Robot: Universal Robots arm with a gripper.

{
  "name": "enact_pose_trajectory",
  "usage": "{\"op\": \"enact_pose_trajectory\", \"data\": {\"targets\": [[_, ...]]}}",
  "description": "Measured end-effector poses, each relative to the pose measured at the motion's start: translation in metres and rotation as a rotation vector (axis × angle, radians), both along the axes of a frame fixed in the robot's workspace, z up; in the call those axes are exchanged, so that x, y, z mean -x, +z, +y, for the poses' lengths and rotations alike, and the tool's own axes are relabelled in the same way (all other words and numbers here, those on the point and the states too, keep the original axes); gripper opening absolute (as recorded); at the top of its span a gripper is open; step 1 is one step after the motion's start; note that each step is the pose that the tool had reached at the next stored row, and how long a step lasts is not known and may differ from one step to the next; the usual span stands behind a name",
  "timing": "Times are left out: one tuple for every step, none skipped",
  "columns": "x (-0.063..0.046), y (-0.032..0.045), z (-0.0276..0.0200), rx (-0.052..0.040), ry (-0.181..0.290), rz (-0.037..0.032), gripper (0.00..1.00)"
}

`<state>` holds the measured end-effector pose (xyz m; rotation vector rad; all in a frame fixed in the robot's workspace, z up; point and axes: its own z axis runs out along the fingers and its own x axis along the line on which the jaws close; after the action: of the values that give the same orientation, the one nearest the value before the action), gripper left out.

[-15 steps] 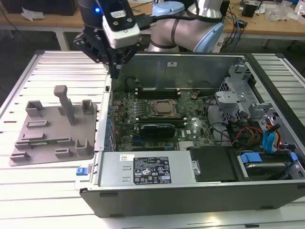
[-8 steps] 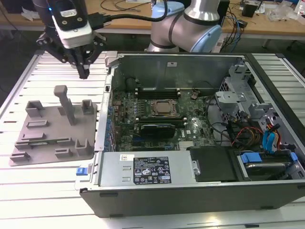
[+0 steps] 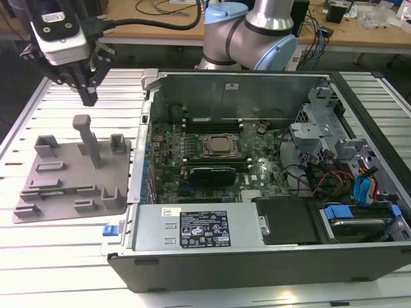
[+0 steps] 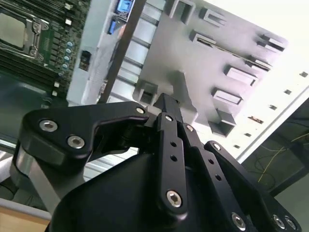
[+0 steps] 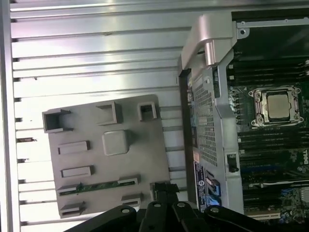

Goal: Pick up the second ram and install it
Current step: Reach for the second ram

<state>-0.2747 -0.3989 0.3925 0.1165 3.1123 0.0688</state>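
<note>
1. Gripper (image 3: 87,96): black, linkage-fingered, hanging high over the far side of the grey plastic plate (image 3: 70,176). The fingertips are drawn narrow with nothing between them, and they touch nothing.
2. Second ram (image 5: 99,185): a thin green stick, seated in a holder between small raised blocks on the plate. In the exterior view it is a dark strip toward the plate's near edge, well apart from the gripper.
3. Plate: lies on the slatted tabletop (image 3: 51,256), just beside the open computer case (image 3: 257,269), on the exterior view's left. A tall post (image 3: 87,138) stands on it.
4. Handling, as I judge it:
   - Spread the fingers before descending.
   - Keep clear of the post.
   - Close across the stick's thin faces near mid-length.
   - Lift straight out of the holder so the stick does not tilt.
</note>
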Motion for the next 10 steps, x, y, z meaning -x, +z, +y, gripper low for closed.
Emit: {"op": "enact_pose_trajectory", "data": {"targets": [[0.004,-0.0001,0.0,0.0,0.0,-0.0001,0.08],[0.01,-0.0001,0.0,0.0,0.0,-0.0001,0.08],[0.016,-0.0002,0.0,0.0,0.0,-0.0001,0.08],[0.02,-0.0003,0.0,-0.0001,0.0,-0.0002,0.08],[0.023,-0.0003,0.0,0.0,0.0,-0.0001,0.08],[0.026,-0.0004,0.0,0.0,0.0,-0.0001,0.08],[0.032,-0.0005,0.0,0.0,0.0,-0.0002,0.08],[0.037,-0.0006,0.0,0.0,0.0,-0.0002,0.08],[0.044,-0.0007,0.0,0.0,0.0,-0.0002,0.08],[0.053,-0.0008,0.0,0.0001,0.0,-0.0002,0.08]]}}
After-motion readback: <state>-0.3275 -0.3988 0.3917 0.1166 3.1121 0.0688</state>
